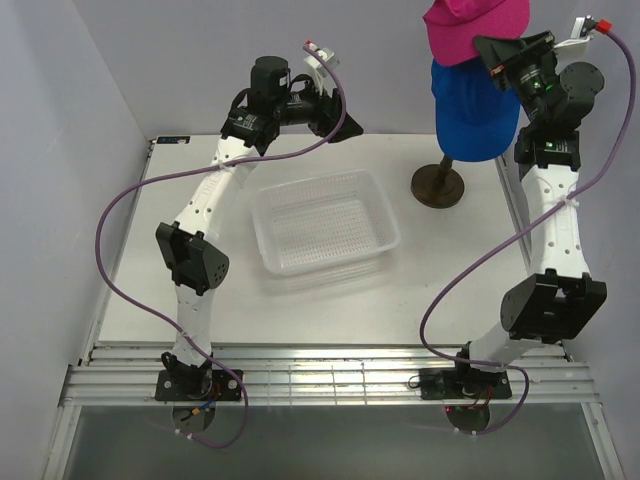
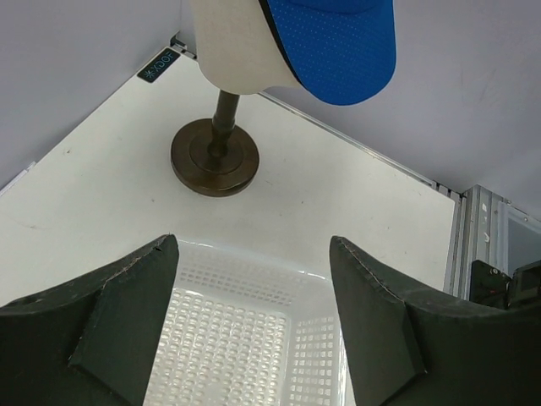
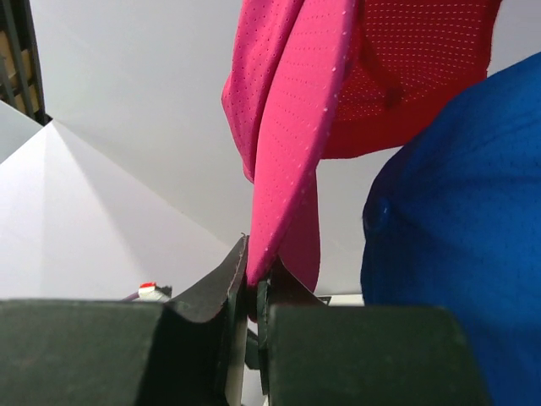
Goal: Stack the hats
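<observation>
A blue cap [image 1: 474,110] sits on the beige mannequin head [image 2: 241,51]; it also shows in the left wrist view [image 2: 338,46] and the right wrist view [image 3: 461,254]. My right gripper [image 3: 254,279] is shut on the edge of a magenta-red cap [image 3: 338,93] and holds it above the blue cap, at the top of the overhead view [image 1: 470,25]. My left gripper [image 2: 254,321] is open and empty, raised at the back left [image 1: 335,110] above the tray's far side. The black and dark green caps are out of view.
A clear perforated plastic tray [image 1: 325,222] lies mid-table, also below my left fingers [image 2: 237,338]. The mannequin's brown round base [image 1: 438,185] stands at the back right. Grey walls close the back and left. A metal rail runs along the near edge.
</observation>
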Motion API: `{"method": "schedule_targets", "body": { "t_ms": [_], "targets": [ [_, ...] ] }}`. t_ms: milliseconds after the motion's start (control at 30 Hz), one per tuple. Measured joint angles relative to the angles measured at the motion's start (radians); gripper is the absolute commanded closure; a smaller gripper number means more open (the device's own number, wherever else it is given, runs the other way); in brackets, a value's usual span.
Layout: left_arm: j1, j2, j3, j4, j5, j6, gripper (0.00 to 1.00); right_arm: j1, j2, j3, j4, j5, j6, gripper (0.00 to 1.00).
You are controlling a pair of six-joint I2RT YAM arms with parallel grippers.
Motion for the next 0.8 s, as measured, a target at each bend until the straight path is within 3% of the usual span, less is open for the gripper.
{"method": "schedule_targets", "body": {
  "t_ms": [233, 467, 800],
  "targets": [
    [0.000, 0.000, 0.000, 0.001, 0.007, -0.008, 0.17, -0.037, -0.148, -0.170, 0.057, -0.016, 0.024, 0.92],
    [0.000, -0.002, -0.027, 0.006, 0.014, -0.015, 0.17, -0.065, -0.181, -0.319, 0.078, -0.035, 0.046, 0.92],
    [0.000, -0.002, -0.031, 0.007, 0.018, -0.021, 0.17, -0.086, -0.229, -0.397, 0.096, -0.060, 0.073, 0.92]
  ]
}}
